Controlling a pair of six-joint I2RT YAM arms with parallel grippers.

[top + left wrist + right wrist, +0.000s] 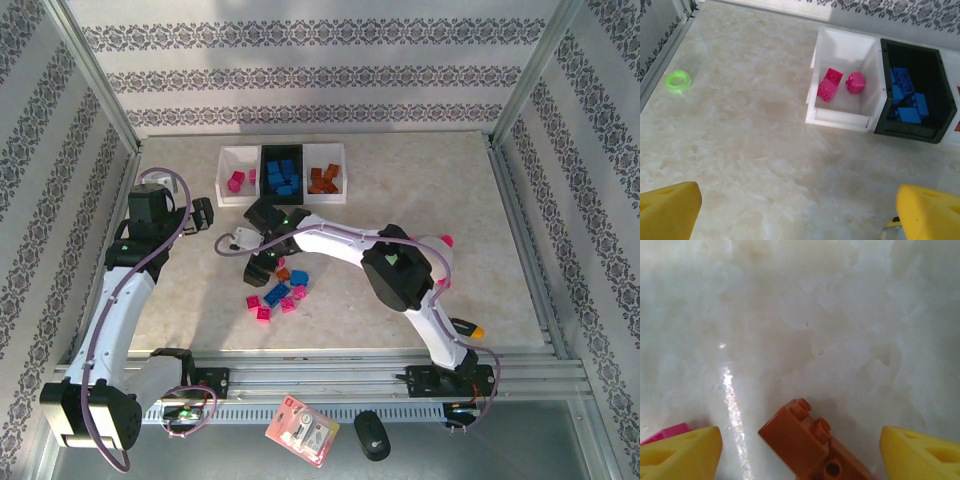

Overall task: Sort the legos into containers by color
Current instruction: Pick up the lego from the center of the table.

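An orange-brown brick (807,440), its studs showing, is lying on the pale marbled counter (815,315) between the two yellow fingertips (682,452) of the right hand (800,457). The fingers are standing wide apart and are not visibly touching it, and a pink brick (665,432) is peeking out beside the fingertip at 9 o'clock. In the overhead view this hand is pointing down at the 10 o'clock edge of the loose legos (283,292), a small scatter of pink, blue and orange-brown pieces resting near the counter's middle. At 12 o'clock from the scatter the containers (283,150) are sitting in a joined row. The left white bin (840,120) is holding pink bricks (830,85), the black bin (912,132) is holding blue bricks (905,97), and the right white bin (325,153) is holding orange-brown bricks (323,180). The left hand (797,212) is hovering over bare counter at 8 o'clock from the row, its fingers spread apart and gripping nothing. A green ring (678,80) is lying well apart at 9 o'clock from the left white bin.
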